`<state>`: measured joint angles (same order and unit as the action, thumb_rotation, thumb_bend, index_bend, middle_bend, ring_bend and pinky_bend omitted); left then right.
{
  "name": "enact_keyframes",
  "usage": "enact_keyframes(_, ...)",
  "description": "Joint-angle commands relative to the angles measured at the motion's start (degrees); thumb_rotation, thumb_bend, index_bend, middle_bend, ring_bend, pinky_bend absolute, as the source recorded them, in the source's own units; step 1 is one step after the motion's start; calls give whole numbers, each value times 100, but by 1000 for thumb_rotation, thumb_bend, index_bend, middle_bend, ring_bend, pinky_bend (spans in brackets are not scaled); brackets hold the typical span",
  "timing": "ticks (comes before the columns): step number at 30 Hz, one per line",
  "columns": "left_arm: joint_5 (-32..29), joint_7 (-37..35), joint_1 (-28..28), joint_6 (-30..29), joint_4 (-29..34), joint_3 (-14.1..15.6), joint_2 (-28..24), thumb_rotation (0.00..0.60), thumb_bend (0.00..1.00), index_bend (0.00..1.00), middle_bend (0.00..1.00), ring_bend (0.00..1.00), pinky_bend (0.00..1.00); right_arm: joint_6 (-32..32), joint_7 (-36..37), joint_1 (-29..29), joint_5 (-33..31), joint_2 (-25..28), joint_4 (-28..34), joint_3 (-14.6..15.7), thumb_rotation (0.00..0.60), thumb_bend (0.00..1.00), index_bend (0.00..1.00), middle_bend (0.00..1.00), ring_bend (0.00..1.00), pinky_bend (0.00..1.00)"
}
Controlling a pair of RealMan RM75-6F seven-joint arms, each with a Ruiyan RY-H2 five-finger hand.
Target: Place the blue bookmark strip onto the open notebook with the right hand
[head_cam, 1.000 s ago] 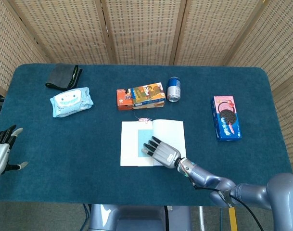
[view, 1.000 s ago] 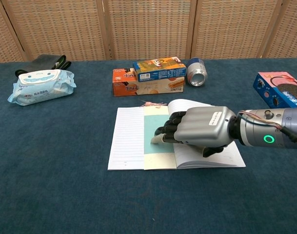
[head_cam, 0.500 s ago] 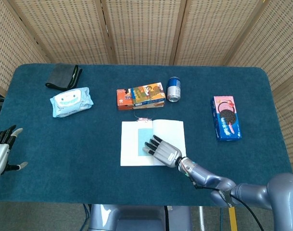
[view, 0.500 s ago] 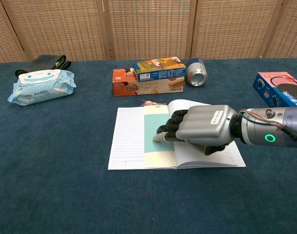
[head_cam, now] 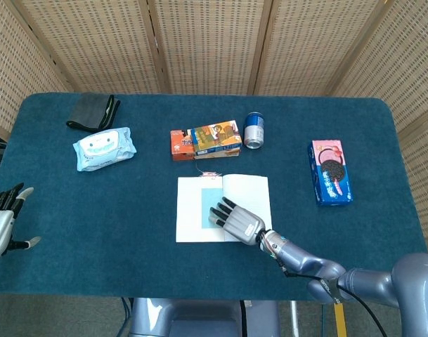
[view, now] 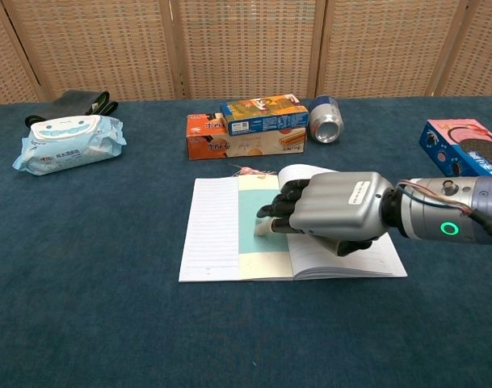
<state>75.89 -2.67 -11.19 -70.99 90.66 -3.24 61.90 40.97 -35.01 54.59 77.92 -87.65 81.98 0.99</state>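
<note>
The open notebook (head_cam: 189, 210) (view: 209, 230) lies at the table's middle. The light blue bookmark strip (head_cam: 209, 200) (view: 250, 212) lies flat along the notebook's middle, near the spine. My right hand (head_cam: 235, 219) (view: 330, 212) hovers palm down over the right page, fingers apart and bent downward, and their tips touch the strip's middle without gripping it. The hand hides part of the right page. My left hand (head_cam: 3, 217) shows only in the head view, at the table's left edge, with spread fingers and nothing in it.
Behind the notebook stand snack boxes (head_cam: 206, 139) (view: 246, 129) and a tipped can (head_cam: 254, 130) (view: 326, 119). A cookie box (head_cam: 331, 172) (view: 464, 147) lies at the right, a wipes pack (head_cam: 105, 147) (view: 68, 141) and a dark pouch (head_cam: 93, 112) at the back left.
My right hand has hardly moved, fingertips staying at the strip. The strip, the notebook and the left hand have not moved.
</note>
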Motion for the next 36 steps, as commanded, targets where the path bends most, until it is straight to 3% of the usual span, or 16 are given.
enact_keyframes(1,4,7,-6,11,0,6,2,600,0,0,0,0,0,59,25,-5,77,10,22,-4,600,1000,0,0,0,25)
enact_keyframes(9,3,-4,7,-11,8,5,-4,600,0,0,0,0,0,366,259,-19,392,104,227,-126,600,1000,0,0,0,25)
enact_keyframes(10,23,-13,13,-17,12,16,-8,600,0,0,0,0,0,753,412,-46,655,178,377,-273,600,1000,0,0,0,25)
enact_keyframes(18,92,-140,51,-97,11,19,-49,600,0,0,0,0,0,1834,1071,-367,1263,743,705,-450,600,993,0,0,0,25)
enact_keyframes(21,115,-194,85,-184,-5,2,-69,600,0,0,0,0,0,2697,1308,-864,1374,1144,863,-452,600,711,0,0,0,25)
enact_keyframes(23,145,-207,111,-250,-13,2,-66,600,0,0,0,0,0,3166,1443,-1200,1481,1371,939,-344,600,445,0,0,0,25)
enact_keyframes(25,181,-230,130,-299,-16,6,-69,600,0,0,0,0,0,3467,1557,-1450,1479,1506,970,-281,600,316,0,0,0,25)
enact_keyframes(31,340,-365,237,-536,-36,31,-90,600,0,0,0,0,0,4628,2393,-2545,1184,1843,886,-77,600,149,0,0,0,22)
enact_keyframes(36,545,-441,352,-788,-52,89,-84,600,0,0,0,0,0,5358,3229,-3513,747,1833,458,106,600,5,0,0,0,1)
